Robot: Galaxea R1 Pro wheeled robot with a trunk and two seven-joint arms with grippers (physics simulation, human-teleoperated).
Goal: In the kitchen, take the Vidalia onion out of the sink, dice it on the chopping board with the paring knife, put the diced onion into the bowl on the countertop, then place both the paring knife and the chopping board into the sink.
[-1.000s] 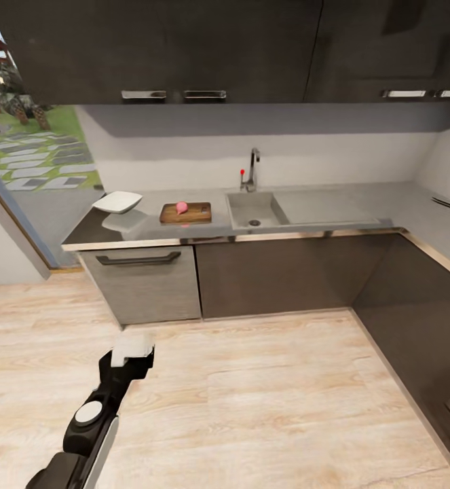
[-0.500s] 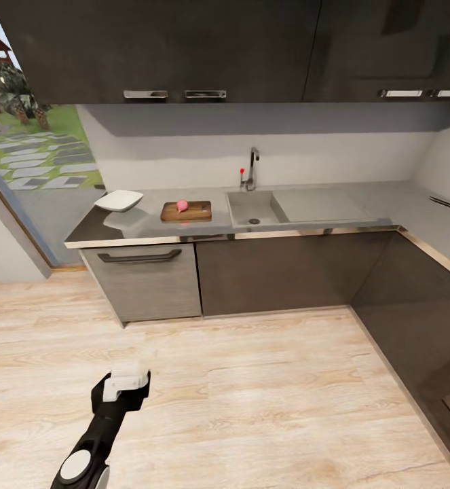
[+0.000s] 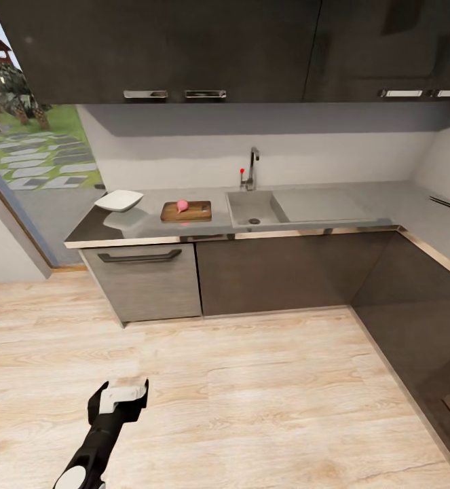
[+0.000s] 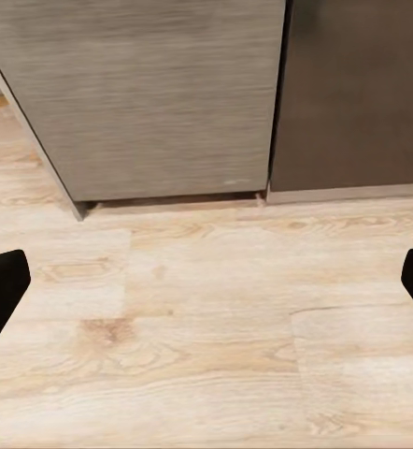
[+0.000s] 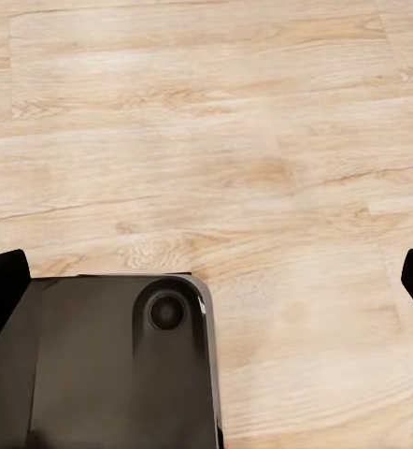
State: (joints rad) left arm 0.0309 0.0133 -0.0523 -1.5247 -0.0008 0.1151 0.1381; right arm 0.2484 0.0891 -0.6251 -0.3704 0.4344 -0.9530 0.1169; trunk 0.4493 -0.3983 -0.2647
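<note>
One bowl [image 3: 119,200], one board [image 3: 185,212], one pink onion [image 3: 182,206], one sink [image 3: 254,209], one tap [image 3: 251,170], all on the tabletop [image 3: 150,227]. Onion sits on the board, not in the basin. Bowl lies near the board's far side from the sink; board just beside the basin. No knife made out at this range. Thin dark-red item [image 3: 448,204] at the right tabletop corner, too small to identify. Wide bare wood floor [image 3: 252,394] between robot and cabinets [image 3: 279,272]. Left hand [image 3: 118,401] hangs low over the floor, fingers [image 4: 1,290] spread wide, empty. Right hand's fingers [image 5: 3,285] also spread apart, above the floor and a dark robot base part [image 5: 104,365].
</note>
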